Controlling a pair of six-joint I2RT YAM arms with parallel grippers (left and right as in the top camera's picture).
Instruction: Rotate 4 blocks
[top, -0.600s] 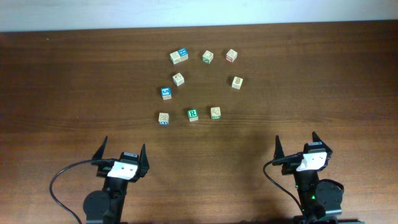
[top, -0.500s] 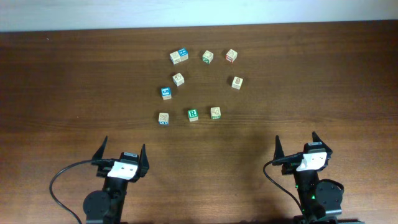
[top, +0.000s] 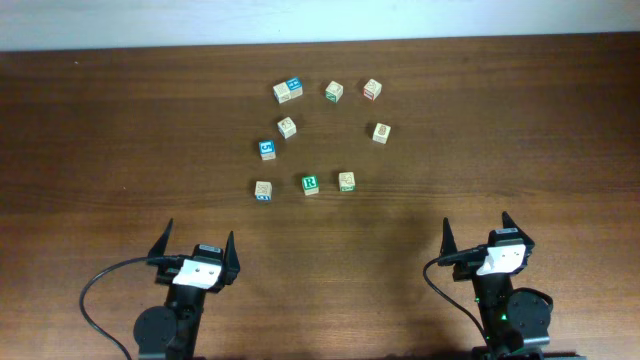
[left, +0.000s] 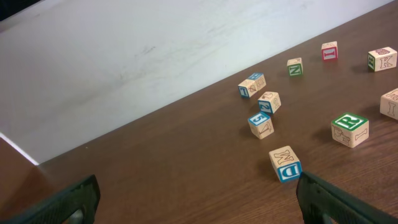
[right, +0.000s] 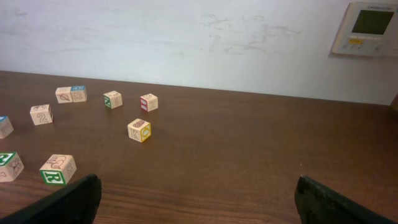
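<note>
Several small wooden cubes lie in a loose ring on the far half of the table. The green block with a white "R" (top: 310, 184) (left: 349, 129) sits in the near row, with a tan block (top: 346, 181) (right: 58, 169) on its right. A tan block with yellow edges (top: 381, 132) (right: 139, 130) lies further right. Another tan block (top: 287, 126) (left: 269, 102) lies inside the ring, and one with a green print (top: 333, 91) at the back. My left gripper (top: 198, 240) (left: 199, 208) and right gripper (top: 476, 228) (right: 202, 205) rest near the front edge, both open and empty, well short of the blocks.
A tan and blue pair of cubes (top: 288, 91) sits at the back left, a blue-faced cube (top: 267, 149) below it, a tan cube with a blue "D" side (left: 285, 163) nearest my left gripper, and a red-printed cube (top: 372, 89) at the back right. A white wall rises behind the table.
</note>
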